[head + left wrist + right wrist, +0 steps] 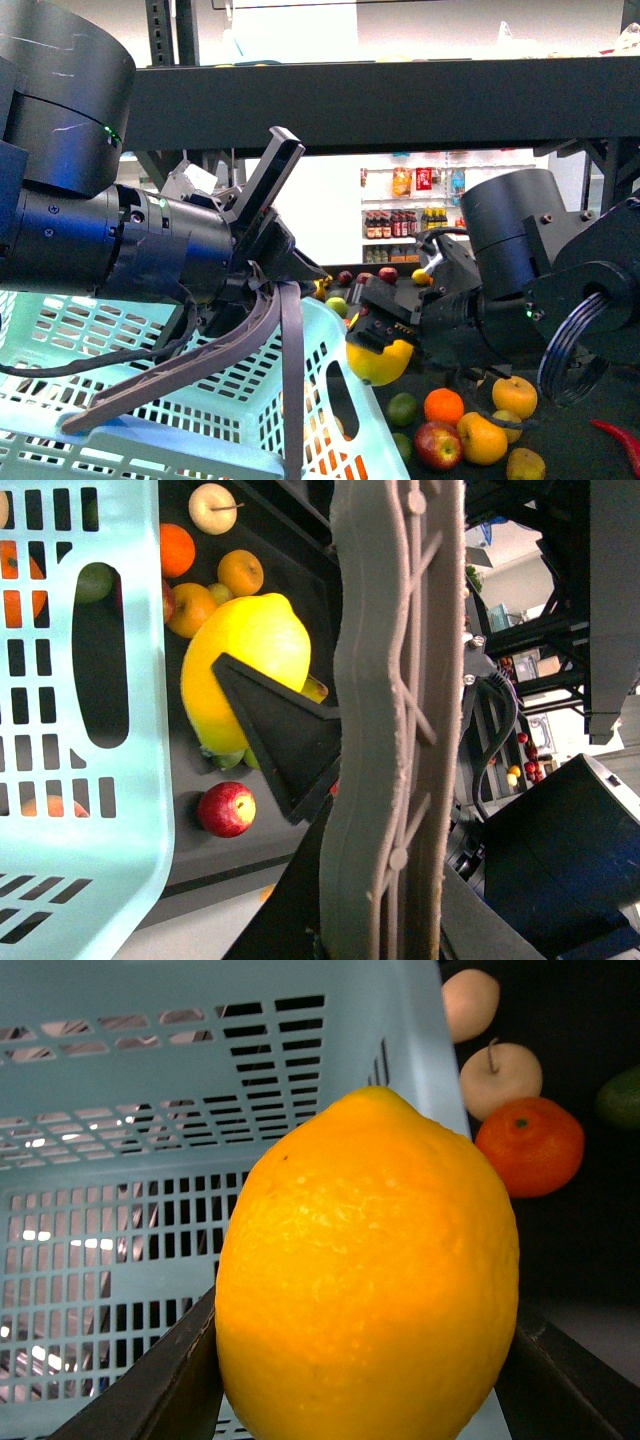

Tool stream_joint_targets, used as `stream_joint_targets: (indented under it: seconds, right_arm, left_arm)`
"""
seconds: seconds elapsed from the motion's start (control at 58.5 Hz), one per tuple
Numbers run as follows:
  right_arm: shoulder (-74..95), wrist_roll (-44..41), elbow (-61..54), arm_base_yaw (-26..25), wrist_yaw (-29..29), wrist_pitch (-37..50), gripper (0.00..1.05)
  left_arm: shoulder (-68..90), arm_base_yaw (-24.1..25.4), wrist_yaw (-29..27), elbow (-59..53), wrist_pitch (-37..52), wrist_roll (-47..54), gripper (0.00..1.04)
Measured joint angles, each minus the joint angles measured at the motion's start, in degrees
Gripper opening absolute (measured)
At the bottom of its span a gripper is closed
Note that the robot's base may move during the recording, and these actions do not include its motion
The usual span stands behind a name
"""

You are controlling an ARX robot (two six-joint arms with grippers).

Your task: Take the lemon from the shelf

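Note:
The lemon (380, 362) is a bright yellow oval held off the shelf deck (560, 440), with my right gripper (372, 335) shut on it beside the basket's right wall. It fills the right wrist view, lemon (368, 1270), pinched between two dark fingers (160, 1390). In the left wrist view the lemon (250, 650) shows behind a black finger. My left gripper (262, 262) is shut on the grey basket handle (255, 330), handle (395, 730). The black shelf's upper deck (400, 100) runs overhead.
The light-blue plastic basket (330, 400) fills the lower left. Loose fruit lies on the deck: an orange (443, 406), a red apple (437, 445), yellow fruits (482, 438), a green lime (402, 408) and a red chili (615, 440). White store shelves with bottles (400, 222) stand behind.

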Motion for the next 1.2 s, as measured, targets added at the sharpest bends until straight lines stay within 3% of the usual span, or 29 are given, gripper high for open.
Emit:
stream_joint_targets:
  seconds: [0.239,0.496,0.65,0.889,1.026,1.197]
  right_arm:
    - [0.1,-0.2,-0.2,3.0,-0.4,1.0,0.66]
    - [0.1,-0.5,-1.5,3.3,-0.5,3.9,0.99]
    - [-1.5,-1.1,-3.5,1.9,-0.1,5.7,0.97]
    - [-15.0,-6.1,-11.0,-4.1,7.1,9.0,0.97]
    - [-27.9,-11.4,-19.2,-8.8,12.6,9.3,0.97]
    - [-45.5,-19.6,-33.8,-10.3,17.8,5.7,0.97]
  left_arm:
    - [0.0,0.0,0.0,0.0,0.0,0.0,0.11]
    - [0.0,0.0,0.2,0.0,0.0,0.0,0.11]
    - [0.0,-0.1,1.1,0.0,0.1,-0.3,0.11]
    - [0.3,-0.1,0.2,0.0,0.3,-0.7,0.11]
    - [0.3,-0.1,0.0,0.0,0.3,-0.8,0.11]
    - [0.3,-0.1,0.0,0.0,0.3,-0.7,0.11]
